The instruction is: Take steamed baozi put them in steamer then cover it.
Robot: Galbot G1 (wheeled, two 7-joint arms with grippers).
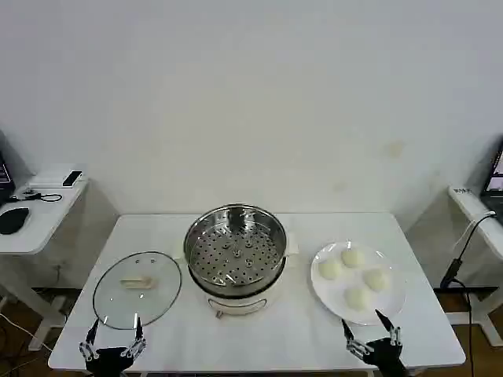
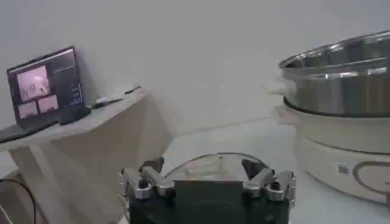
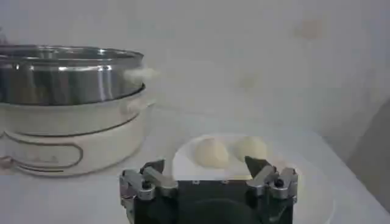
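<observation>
The steamer (image 1: 236,251), a shiny steel pot with a perforated tray on a white base, stands open at the table's middle; it also appears as the steamer (image 2: 341,79) and the steamer (image 3: 67,76). Several off-white steamed baozi (image 1: 352,256) lie on a white plate (image 1: 328,292) to its right. The glass cover (image 1: 137,288) with a cream handle lies flat on the table to its left. My left gripper (image 1: 115,334) hangs open just in front of the cover (image 2: 207,157). My right gripper (image 1: 369,334) is open at the plate's near rim, facing two baozi (image 3: 210,151).
A side table (image 1: 35,220) with a mouse and small devices stands at the left; a laptop (image 2: 46,85) sits on it. Another side table (image 1: 475,212) with a hanging cable is at the right. The white table's front edge (image 1: 251,365) is close to both grippers.
</observation>
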